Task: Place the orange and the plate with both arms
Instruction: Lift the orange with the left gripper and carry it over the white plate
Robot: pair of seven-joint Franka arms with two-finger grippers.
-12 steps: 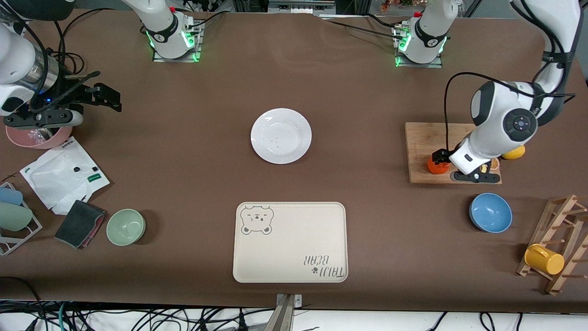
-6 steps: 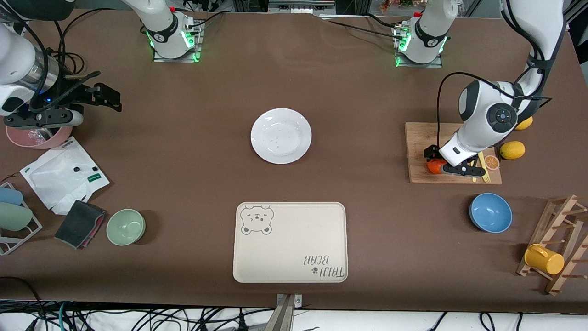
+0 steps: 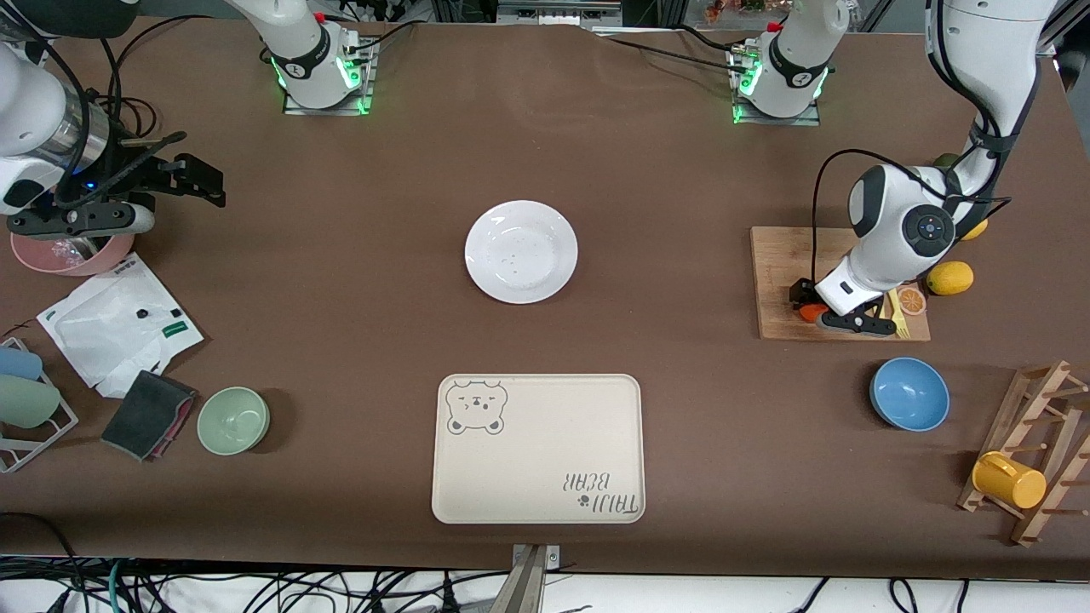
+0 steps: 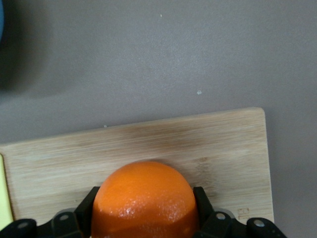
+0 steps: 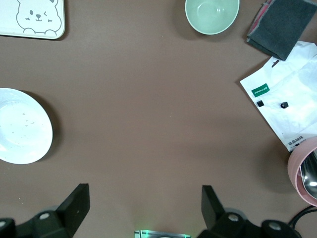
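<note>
The orange sits on the wooden cutting board at the left arm's end of the table. My left gripper is down on the board with a finger against each side of the orange; it is closing on it. The orange rests on the board. The white plate lies at the table's middle, untouched, and also shows in the right wrist view. My right gripper waits open and empty above the table at the right arm's end.
The beige bear-print tray lies nearer the camera than the plate. A blue bowl, two lemons and a mug rack surround the board; an orange slice lies on it. A pink bowl, white bag and green bowl sit near the right arm.
My left arm has swung and lowered its gripper round the orange, which now shows less in the front view. The right arm and the plate have not moved.
</note>
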